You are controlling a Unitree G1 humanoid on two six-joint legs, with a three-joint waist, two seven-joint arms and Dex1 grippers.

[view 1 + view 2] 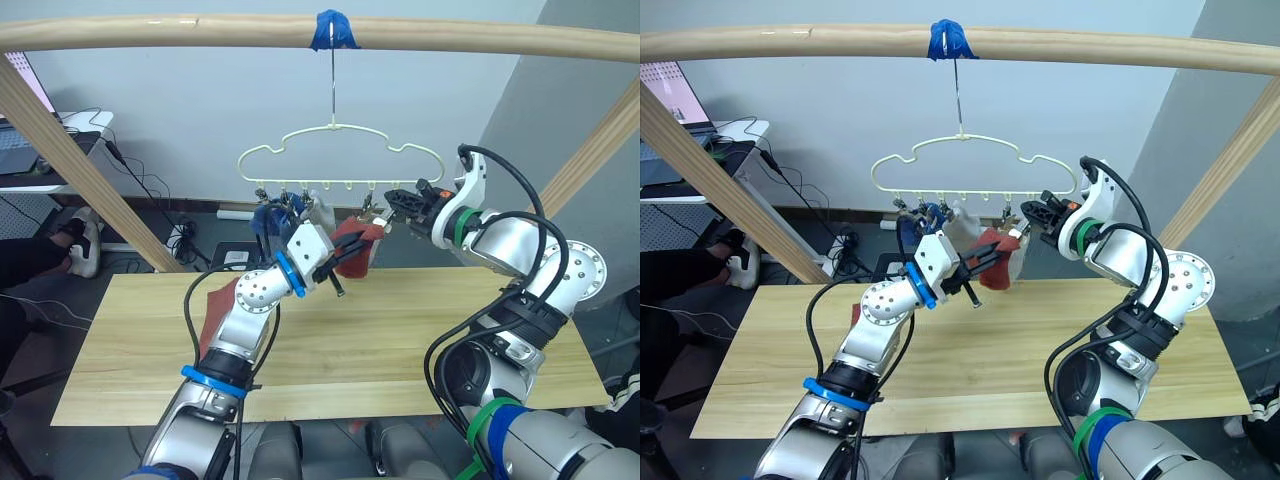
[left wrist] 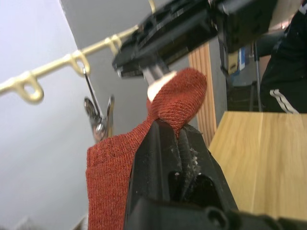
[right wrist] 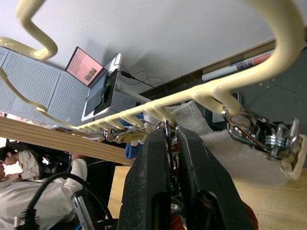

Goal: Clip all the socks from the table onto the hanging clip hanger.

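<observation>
The pale yellow-green clip hanger (image 1: 340, 150) hangs by its hook from the wooden pole. A blue sock (image 1: 268, 220) and a light grey sock (image 1: 320, 212) hang from its clips. My left gripper (image 1: 345, 262) is shut on a rust-red sock (image 2: 115, 163) and holds its top edge up just under the hanger's right side. My right gripper (image 1: 392, 203) is shut on a silver clip (image 3: 168, 128) right above that sock's edge. A free clip (image 3: 261, 134) hangs beside it. Another rust-red sock (image 1: 218, 305) lies on the table (image 1: 400, 330), partly hidden behind my left arm.
The thick wooden pole frame (image 1: 200, 32) spans the top, with slanted legs at both sides and blue tape (image 1: 335, 30) holding the hook. A desk with a laptop (image 1: 30, 150) and floor cables stand far left. A person (image 3: 19, 163) sits at the left.
</observation>
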